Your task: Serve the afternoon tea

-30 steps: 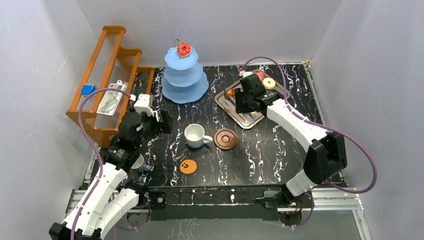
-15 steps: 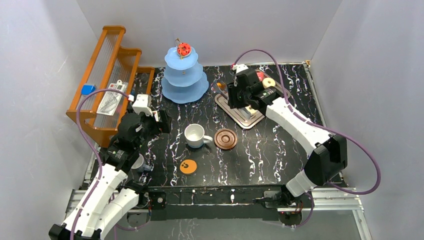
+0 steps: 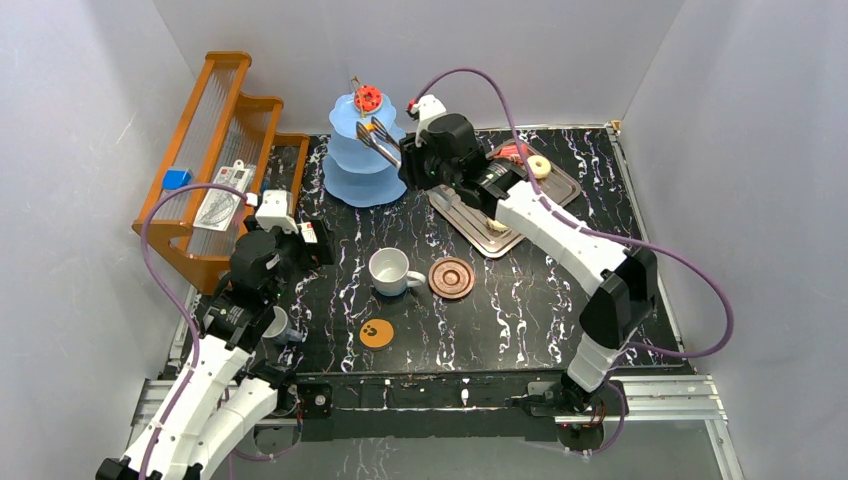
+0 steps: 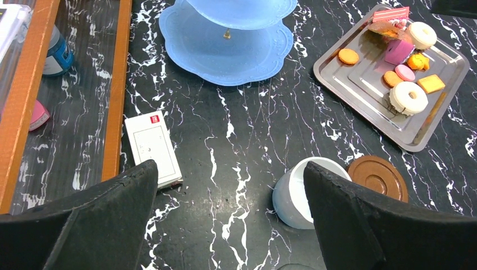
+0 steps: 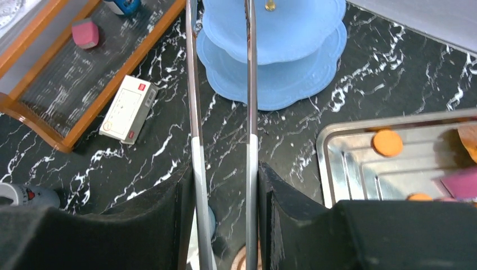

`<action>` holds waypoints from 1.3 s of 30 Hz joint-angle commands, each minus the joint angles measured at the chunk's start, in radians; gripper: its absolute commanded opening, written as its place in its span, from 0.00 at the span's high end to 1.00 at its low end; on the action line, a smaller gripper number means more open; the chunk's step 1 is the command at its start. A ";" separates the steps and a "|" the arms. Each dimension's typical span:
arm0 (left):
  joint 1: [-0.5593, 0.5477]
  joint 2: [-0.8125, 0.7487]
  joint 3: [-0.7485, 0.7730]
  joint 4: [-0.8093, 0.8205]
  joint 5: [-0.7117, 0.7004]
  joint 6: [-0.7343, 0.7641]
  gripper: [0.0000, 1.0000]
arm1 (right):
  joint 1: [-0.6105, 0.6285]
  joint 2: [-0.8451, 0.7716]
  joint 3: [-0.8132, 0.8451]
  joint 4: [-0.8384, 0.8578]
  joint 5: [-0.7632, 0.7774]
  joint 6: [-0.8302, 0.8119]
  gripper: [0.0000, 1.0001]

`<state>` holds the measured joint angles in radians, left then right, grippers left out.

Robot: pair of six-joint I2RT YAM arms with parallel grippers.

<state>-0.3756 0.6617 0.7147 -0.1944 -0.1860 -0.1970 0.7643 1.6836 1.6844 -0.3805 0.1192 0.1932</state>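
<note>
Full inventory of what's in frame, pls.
Tiered stand: one, light blue, far centre.
Red pastry: one, stand's top tier.
Tray: one, silver, right of stand.
Tray pastries: about ten, white, orange, pink.
Mug: one, white, mid-table.
Saucer: one, brown, right of mug.
Coaster: one, orange, nearer than mug.
Grey cup: one, near left, part hidden.
Box: one, white, by rack.
Rack: one, orange wood, far left.
Tongs: one, metal, in right pincer.
Left pincer: open.
Right pincer: shut on tongs.
</note>
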 commanded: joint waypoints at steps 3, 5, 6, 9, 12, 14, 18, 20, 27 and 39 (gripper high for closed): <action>-0.005 -0.022 0.000 0.003 -0.035 0.012 0.02 | 0.028 0.081 0.122 0.185 0.005 -0.030 0.74; -0.005 -0.024 0.000 0.004 -0.036 0.011 0.02 | 0.034 0.115 0.153 0.195 0.012 -0.033 0.74; -0.005 -0.024 -0.001 0.003 -0.035 0.011 0.02 | 0.035 0.131 0.168 0.200 0.017 -0.037 0.74; -0.005 -0.029 -0.001 0.003 -0.032 0.010 0.02 | 0.041 0.178 0.214 0.203 0.042 -0.048 0.74; -0.005 -0.029 -0.001 0.003 -0.029 0.010 0.02 | 0.043 0.214 0.253 0.205 0.067 -0.052 0.74; -0.005 -0.028 -0.001 0.003 -0.026 0.010 0.02 | 0.043 0.235 0.270 0.205 0.085 -0.056 0.74; -0.005 -0.029 -0.001 0.004 -0.021 0.010 0.02 | 0.043 0.269 0.296 0.211 0.116 -0.066 0.74; -0.005 -0.030 0.000 0.004 -0.020 0.010 0.02 | 0.044 0.286 0.318 0.203 0.125 -0.070 0.74; -0.005 -0.030 -0.001 0.007 -0.020 0.011 0.02 | 0.044 0.350 0.389 0.198 0.115 -0.079 0.73; -0.005 -0.031 -0.002 0.007 -0.010 0.011 0.02 | 0.044 0.388 0.411 0.294 0.134 -0.113 0.74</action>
<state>-0.3756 0.6399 0.7132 -0.2001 -0.1974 -0.1936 0.8055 2.0834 2.0205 -0.2340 0.2253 0.1074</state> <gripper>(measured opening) 0.978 0.477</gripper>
